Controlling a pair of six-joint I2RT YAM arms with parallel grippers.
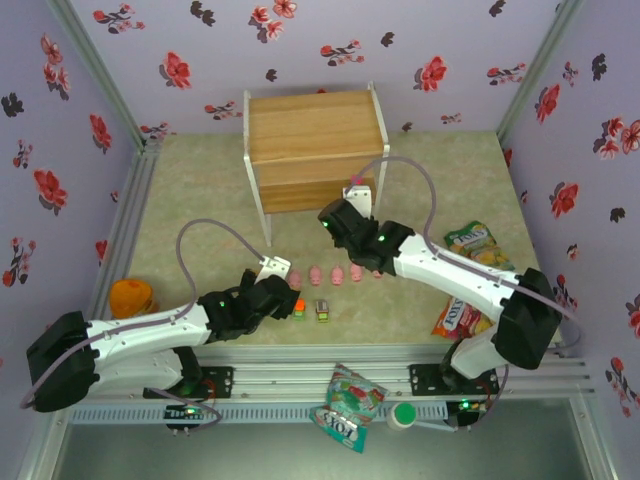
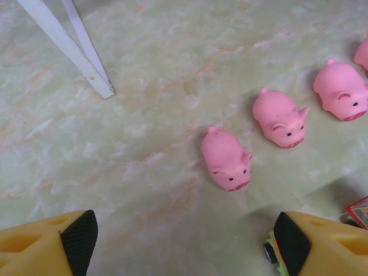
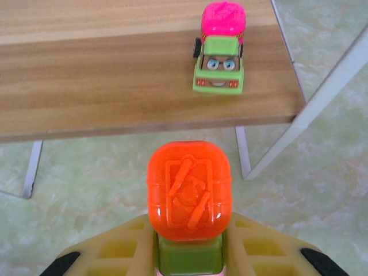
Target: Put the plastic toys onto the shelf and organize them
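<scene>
The shelf (image 1: 315,140) stands at the back centre. On its lower board (image 3: 115,75) sits a pink-topped toy with a green base (image 3: 218,52). My right gripper (image 3: 188,250) hovers just in front of that board's edge, shut on an orange-topped toy with a green base (image 3: 190,190). In the top view the right gripper (image 1: 345,213) is beside the shelf's front right leg. Several pink pigs (image 1: 337,272) lie in a row on the mat. My left gripper (image 2: 185,241) hangs open over bare mat, the nearest pig (image 2: 227,159) just ahead. Two blocky toys (image 1: 311,309) rest to its right.
An orange round object (image 1: 130,297) lies at the left edge. Snack bags lie at the right (image 1: 478,245), lower right (image 1: 460,320) and on the front rail (image 1: 345,405). A white shelf leg (image 2: 69,49) stands ahead of the left gripper. Floral walls enclose the mat.
</scene>
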